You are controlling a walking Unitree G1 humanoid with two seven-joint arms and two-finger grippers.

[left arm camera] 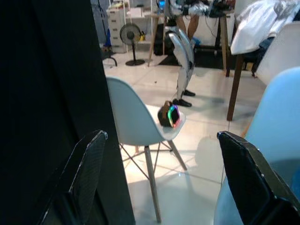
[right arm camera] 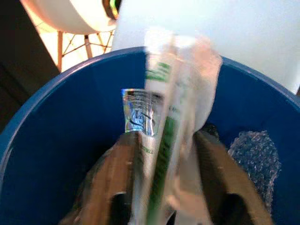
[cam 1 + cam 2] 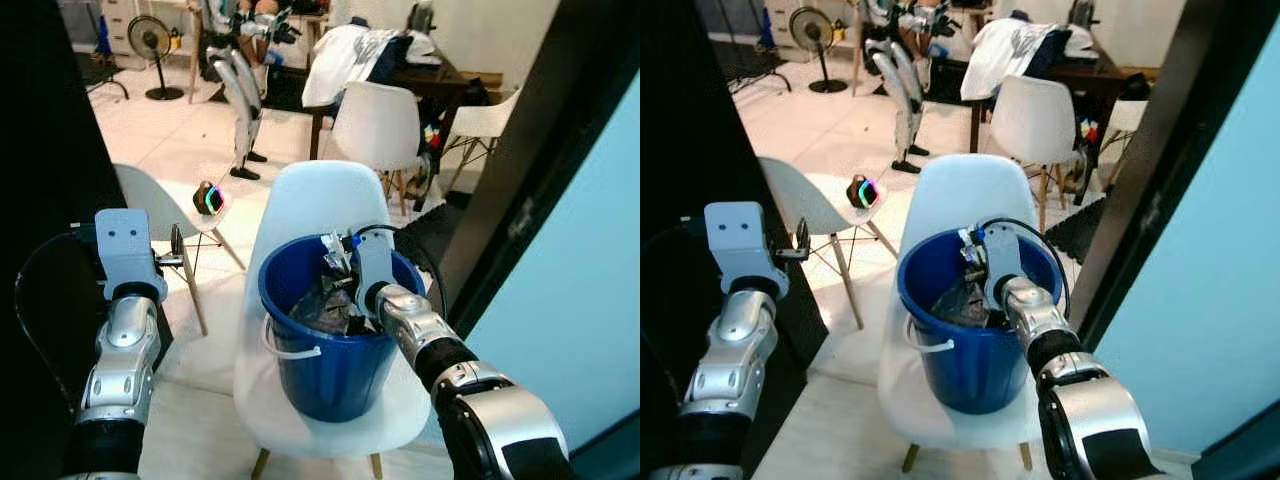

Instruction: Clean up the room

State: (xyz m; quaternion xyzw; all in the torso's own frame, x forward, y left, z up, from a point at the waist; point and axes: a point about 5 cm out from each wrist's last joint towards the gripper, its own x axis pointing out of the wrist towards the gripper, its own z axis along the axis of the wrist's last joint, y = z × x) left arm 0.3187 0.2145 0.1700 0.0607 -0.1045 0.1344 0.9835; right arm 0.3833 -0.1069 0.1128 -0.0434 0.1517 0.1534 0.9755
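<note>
My right pincer (image 3: 337,262) sits inside the mouth of the blue bucket (image 3: 300,345), pinching a clear plastic wrapper (image 2: 171,136) with green print; in the right wrist view the wrapper hangs upright between the fingers (image 2: 110,185), above dark scrap and a piece of bubble wrap (image 2: 253,157) already lying in the bucket. The step in hand, as I judge it, is the drop. To do it well I should keep the wrapper inside the rim, let go only once it is well inside, and watch that the light film does not cling to a finger and ride back out when I lift. My left pincer (image 1: 159,180) is spread and empty, held off to the left of the bucket and pointing across the room. The bucket stands on the seat of a white chair (image 3: 320,205), not on a bench, so I judge that any push against its wall could shift it toward the seat edge. A second white chair (image 3: 160,205) to the left carries a small black speaker (image 3: 208,198) with a glowing ring. Beyond, on pale tile floor (image 3: 175,130), are a standing fan (image 3: 152,40), another robot (image 3: 240,90), and a dark table (image 3: 440,85) heaped with clothes (image 3: 350,55).
</note>
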